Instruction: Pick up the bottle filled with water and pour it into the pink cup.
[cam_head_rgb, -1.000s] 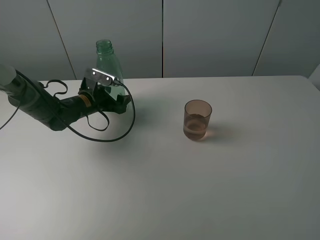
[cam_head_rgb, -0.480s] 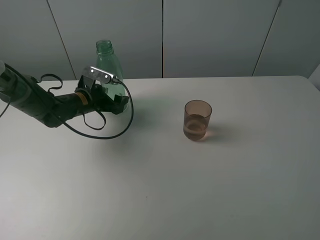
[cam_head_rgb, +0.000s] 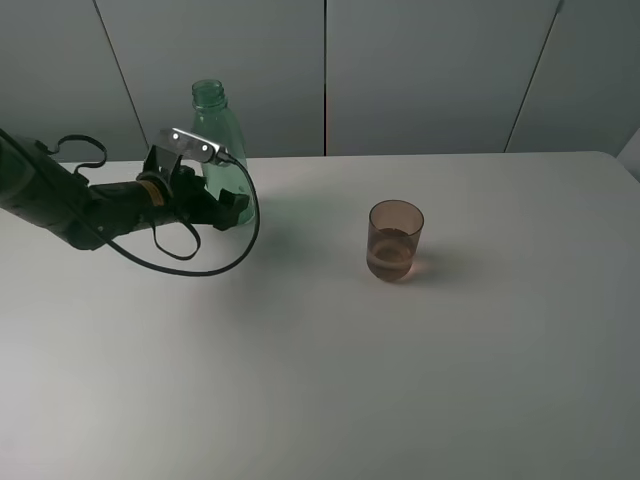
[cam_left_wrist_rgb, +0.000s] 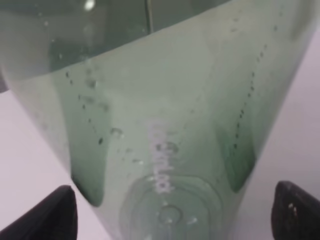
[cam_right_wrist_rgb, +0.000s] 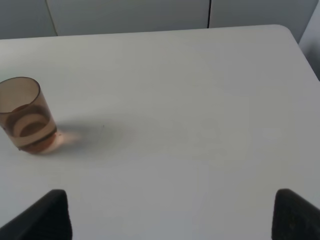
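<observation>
The left arm (cam_head_rgb: 70, 205) has drawn back; its fingers (cam_left_wrist_rgb: 52, 215) stand spread beside the bottle (cam_head_rgb: 218, 130), seemingly apart.

A white table (cam_head_rgb: 480, 360) carries an upright green bottle (cam_head_rgb: 213, 125) and a pink cup (cam_head_rgb: 395, 240), well apart.

One green bottle (cam_head_rgb: 218, 130) stands on the worktop (cam_head_rgb: 330, 380), and one pink cup (cam_head_rgb: 395, 240) stands well apart from it. That makes two containers in all, on a single worktop. One robot arm (cam_head_rgb: 70, 205) shows in the high view, with one black cable (cam_head_rgb: 215, 262) looping from it. Two claws show: the left claw (cam_left_wrist_rgb: 170, 212), the right claw (cam_right_wrist_rgb: 170, 215), each with two dark fingertips (cam_left_wrist_rgb: 52, 212) in its wrist view.
</observation>
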